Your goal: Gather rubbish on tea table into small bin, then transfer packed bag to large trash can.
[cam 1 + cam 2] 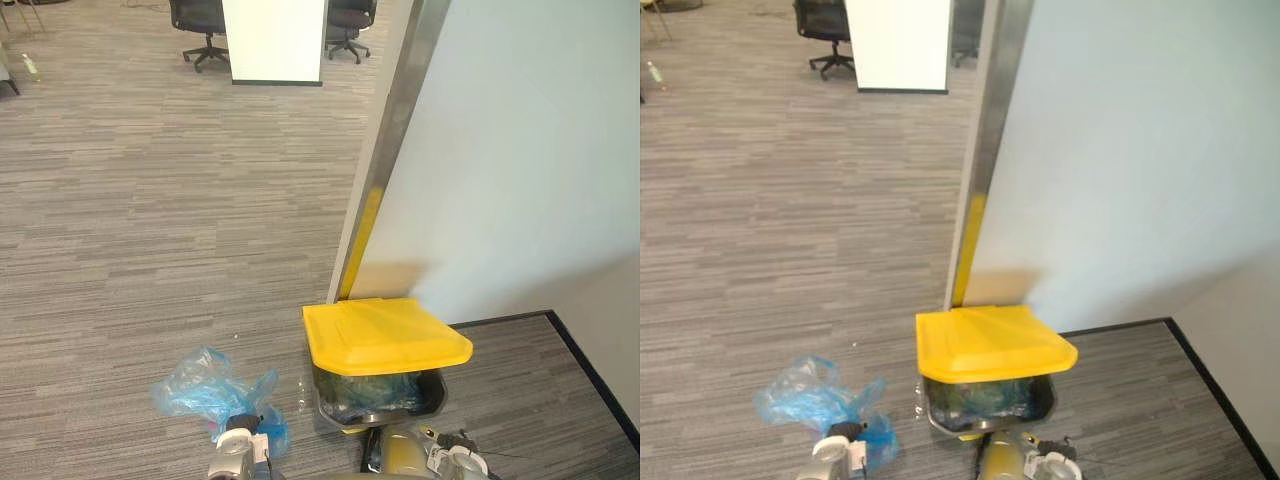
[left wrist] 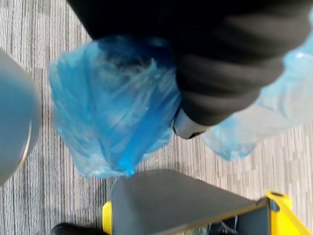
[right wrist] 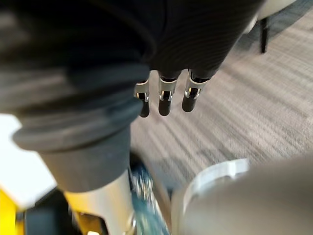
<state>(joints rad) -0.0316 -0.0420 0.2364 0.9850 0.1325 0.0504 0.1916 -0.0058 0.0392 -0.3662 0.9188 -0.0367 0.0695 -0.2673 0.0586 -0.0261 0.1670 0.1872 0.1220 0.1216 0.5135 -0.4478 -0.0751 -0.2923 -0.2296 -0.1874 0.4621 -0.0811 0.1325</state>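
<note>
At the near left of the large trash can point(image 1: 330, 398), the left hand point(image 1: 240, 432) meets the bunched neck of a blue bag point(image 1: 205, 385). The bag's film spreads away from the hand on the side farther from the robot. This hand is clamped on the bag. The bag is outside the can, with a strip of carpet point(image 1: 150, 200) showing between the two.

Directly before the can's near wall, the right hand point(image 3: 165, 95) hangs with its fingers point(image 3: 191, 98) straight, side by side, and holding nothing.

The can has a grey body and a yellow lid point(image 1: 385, 335). The lid sits above the opening, and a bluish liner point(image 1: 385, 392) shows beneath its near edge.

Behind the can stands a pale wall point(image 1: 520, 170), edged by a metal post point(image 1: 395, 130) that rises from the can's far left corner.

Well beyond the can, across the carpet, a white panel point(image 1: 275, 40) stands between two black office chairs point(image 1: 200, 25).
</note>
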